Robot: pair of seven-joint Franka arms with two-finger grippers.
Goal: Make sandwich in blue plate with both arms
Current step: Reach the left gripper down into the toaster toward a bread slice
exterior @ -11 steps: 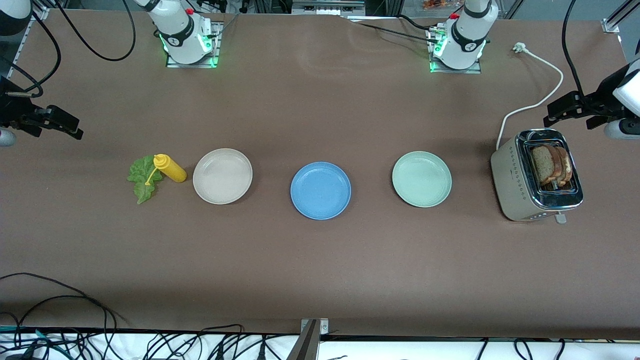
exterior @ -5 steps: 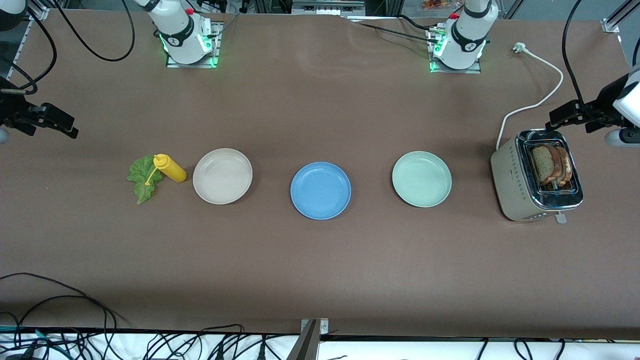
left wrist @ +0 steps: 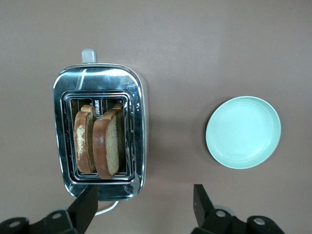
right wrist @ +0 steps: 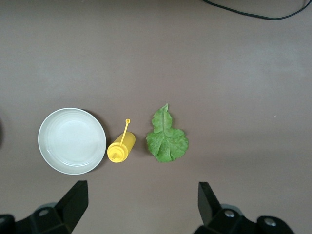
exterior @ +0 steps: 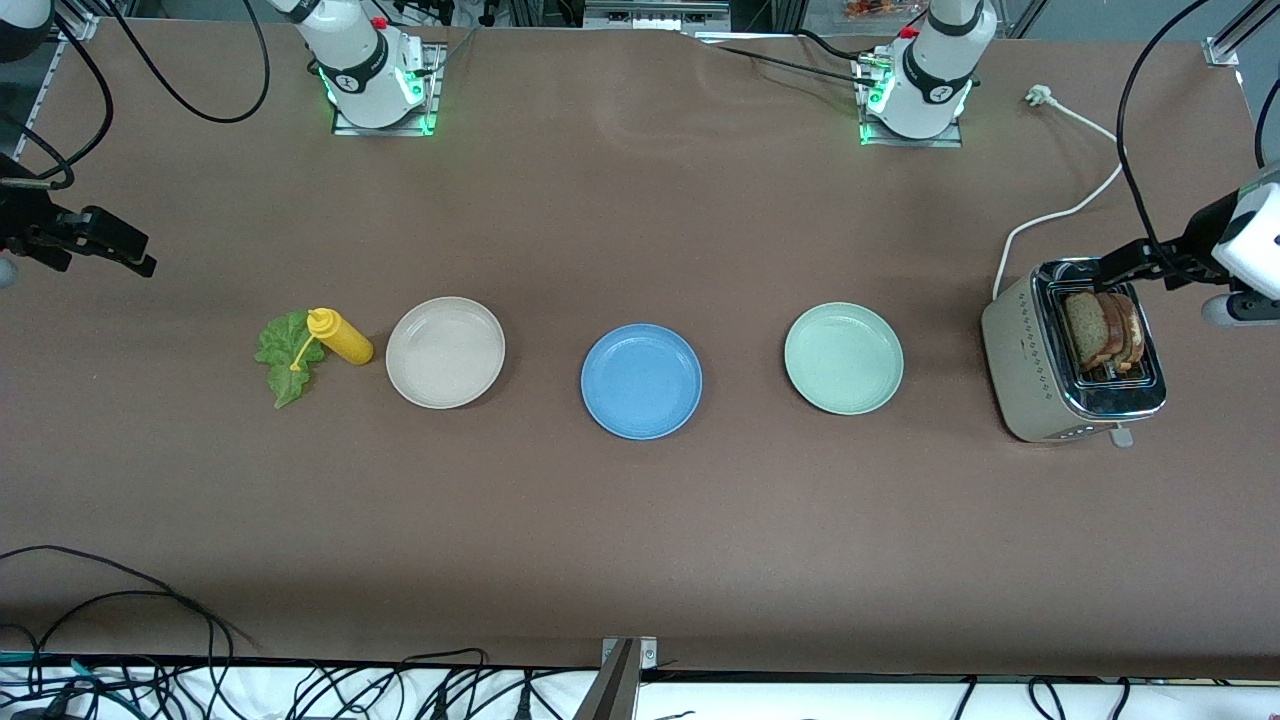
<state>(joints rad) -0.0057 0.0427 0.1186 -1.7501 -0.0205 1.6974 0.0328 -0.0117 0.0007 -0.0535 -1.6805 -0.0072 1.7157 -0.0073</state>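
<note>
1. I hold the left gripper [exterior: 1118, 268] over the toaster [exterior: 1030, 372], fingers wide, to take a bread slice [left wrist: 108, 144] from its slot.
2. The blue plate [exterior: 641, 381] sits bare mid-surface.
3. The right gripper [exterior: 125, 250] waits above the lettuce [right wrist: 167, 137], fingers wide.

Robotics lab, not a kitchen. Two arm bases [exterior: 378, 80] [exterior: 915, 90] are bolted onto a brown-covered worktop [exterior: 640, 520], with green status lights lit at each. Loose black cables [exterior: 130, 640] are bundled along the worktop's near edge, and aluminium framing [exterior: 1225, 40] is seen at the corner. Kitchen props such as the toaster [exterior: 1070, 350] are laid out in a row.
</note>
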